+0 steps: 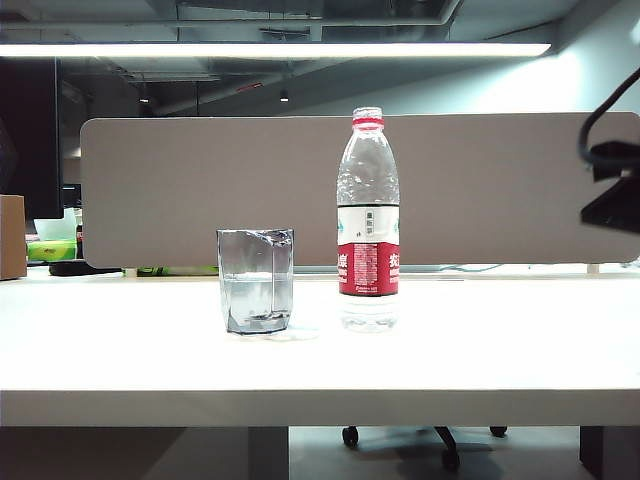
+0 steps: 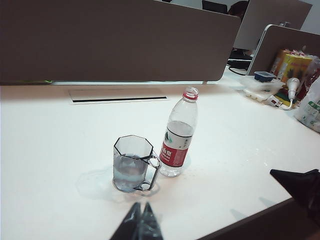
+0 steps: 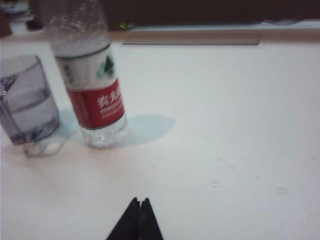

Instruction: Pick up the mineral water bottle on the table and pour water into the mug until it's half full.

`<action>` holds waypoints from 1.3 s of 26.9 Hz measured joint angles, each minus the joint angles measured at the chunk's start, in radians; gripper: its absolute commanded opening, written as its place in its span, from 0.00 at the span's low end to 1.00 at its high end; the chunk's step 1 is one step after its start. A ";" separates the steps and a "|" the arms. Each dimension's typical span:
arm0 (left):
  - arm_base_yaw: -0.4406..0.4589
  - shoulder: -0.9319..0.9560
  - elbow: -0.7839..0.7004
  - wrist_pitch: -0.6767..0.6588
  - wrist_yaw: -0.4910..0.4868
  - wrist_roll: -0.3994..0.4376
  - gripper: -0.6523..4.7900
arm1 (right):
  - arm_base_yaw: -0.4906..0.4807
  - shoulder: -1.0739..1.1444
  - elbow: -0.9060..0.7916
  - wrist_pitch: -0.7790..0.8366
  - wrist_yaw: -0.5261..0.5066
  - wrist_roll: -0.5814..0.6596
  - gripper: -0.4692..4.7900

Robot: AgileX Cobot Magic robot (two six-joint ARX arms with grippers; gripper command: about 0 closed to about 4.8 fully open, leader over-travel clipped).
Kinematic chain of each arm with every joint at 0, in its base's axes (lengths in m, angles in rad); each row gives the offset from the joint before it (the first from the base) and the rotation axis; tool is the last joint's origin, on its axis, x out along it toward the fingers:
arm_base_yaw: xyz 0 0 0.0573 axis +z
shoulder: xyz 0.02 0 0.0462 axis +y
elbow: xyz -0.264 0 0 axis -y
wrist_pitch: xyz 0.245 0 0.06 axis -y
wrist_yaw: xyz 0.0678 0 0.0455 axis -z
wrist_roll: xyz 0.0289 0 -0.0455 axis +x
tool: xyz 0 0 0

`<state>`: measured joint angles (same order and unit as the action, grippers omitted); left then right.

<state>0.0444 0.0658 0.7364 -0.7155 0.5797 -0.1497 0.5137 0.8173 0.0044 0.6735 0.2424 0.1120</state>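
Clear plastic, red neck ring: the bottle (image 1: 368, 225) stands upright and uncapped near the middle of the table (image 1: 500, 350), just right of the mug (image 1: 256, 280) in the exterior view, close but apart. The mug holds water (image 1: 255, 297) to about half its height, so I judge the pour done and the bottle set down where it won't tip. My right gripper (image 3: 138, 205) hangs clear of the bottle, jaws pressed together on nothing. It shows in the exterior view only as a dark shape at the right edge. My left gripper (image 2: 141, 210) hovers on the near side of the mug, tips meeting, empty too. Small droplets (image 3: 215, 183) dot the table beside the bottle.
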 measured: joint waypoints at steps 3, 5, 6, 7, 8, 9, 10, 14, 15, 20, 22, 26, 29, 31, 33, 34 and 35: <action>0.000 0.000 0.000 0.001 0.003 0.000 0.11 | -0.053 -0.140 0.000 -0.148 -0.005 0.001 0.08; 0.000 0.000 0.000 0.000 0.003 0.000 0.11 | -0.124 -0.204 0.000 -0.262 -0.004 0.002 0.08; 0.000 0.000 0.000 0.000 0.003 0.000 0.11 | -0.151 -0.228 0.000 -0.293 -0.004 0.004 0.08; 0.000 0.000 0.000 0.000 0.003 0.000 0.11 | -0.188 -0.257 0.000 -0.326 -0.004 0.008 0.08; 0.000 0.000 0.000 0.000 0.003 0.000 0.11 | -0.225 -0.285 0.000 -0.364 -0.003 0.014 0.08; 0.000 0.000 0.000 0.000 0.003 0.000 0.11 | -0.250 -0.307 0.000 -0.390 0.000 0.018 0.08; 0.000 0.000 0.000 0.000 0.003 0.000 0.11 | -0.285 -0.342 0.000 -0.433 -0.002 0.021 0.08; 0.000 0.000 0.000 0.000 0.003 0.000 0.11 | -0.436 -0.536 0.000 -0.593 -0.052 0.024 0.08; 0.000 0.000 0.000 0.000 0.003 0.000 0.11 | -0.470 -0.593 0.000 -0.672 -0.090 0.025 0.08; 0.000 0.000 0.000 0.000 0.003 0.000 0.11 | -0.496 -0.657 0.000 -0.868 -0.189 0.023 0.08; 0.000 0.000 0.000 0.000 0.003 0.000 0.11 | -0.497 -0.673 0.000 -0.874 -0.230 0.006 0.08; 0.000 0.000 0.000 0.000 0.003 0.000 0.11 | -0.496 -0.705 0.000 -0.867 -0.263 -0.037 0.08; 0.000 0.000 0.000 0.000 0.003 0.000 0.11 | -0.496 -0.759 0.000 -0.867 -0.267 -0.053 0.08; 0.000 0.000 0.000 0.000 0.003 0.000 0.11 | -0.496 -0.793 0.000 -0.866 -0.272 -0.057 0.08; 0.000 0.000 0.000 0.000 0.003 0.000 0.11 | -0.496 -0.814 0.000 -0.851 -0.291 -0.057 0.08; 0.000 0.000 0.000 0.001 0.003 0.000 0.11 | -0.496 -0.814 0.000 -0.838 -0.301 -0.057 0.08; 0.000 0.000 0.000 0.001 0.003 0.000 0.11 | -0.496 -0.814 0.000 -0.827 -0.308 -0.058 0.08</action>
<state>0.0444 0.0658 0.7368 -0.7143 0.5831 -0.1497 0.0174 0.0029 0.0048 -0.1532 -0.0654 0.0544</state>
